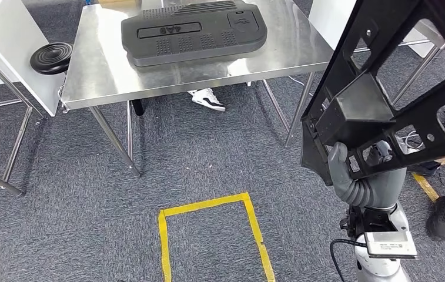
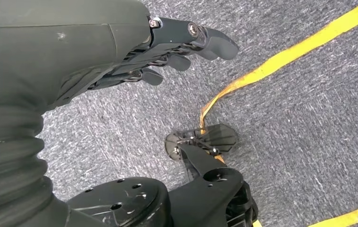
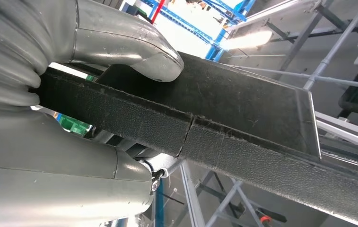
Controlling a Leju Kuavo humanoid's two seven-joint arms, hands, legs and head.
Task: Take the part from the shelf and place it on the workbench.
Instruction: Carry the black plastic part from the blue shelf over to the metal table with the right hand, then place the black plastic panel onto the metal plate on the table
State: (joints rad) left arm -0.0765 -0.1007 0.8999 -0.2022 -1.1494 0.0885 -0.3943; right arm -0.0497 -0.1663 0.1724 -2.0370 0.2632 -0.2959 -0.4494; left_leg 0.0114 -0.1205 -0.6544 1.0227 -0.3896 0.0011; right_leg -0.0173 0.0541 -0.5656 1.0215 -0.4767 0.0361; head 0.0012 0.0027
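My right hand [image 1: 349,171] grips the lower edge of a large black open-frame plastic part [image 1: 384,88], which rises tilted at the right of the head view. The right wrist view shows the thumb [image 3: 139,52] pressed onto the part's textured black edge [image 3: 205,127], with the hand's grey body underneath. The steel workbench [image 1: 102,70] stands ahead at the upper middle, bearing another dark moulded panel [image 1: 193,32]. My left hand [image 2: 167,52] hangs over grey carpet, fingers loosely extended, holding nothing.
A yellow tape square [image 1: 208,235] marks the carpet before the workbench. A black round stool stands beside a white table at the left. A person's white shoe [image 1: 208,98] shows under the bench, and another person's dark shoe [image 1: 443,214] at the right.
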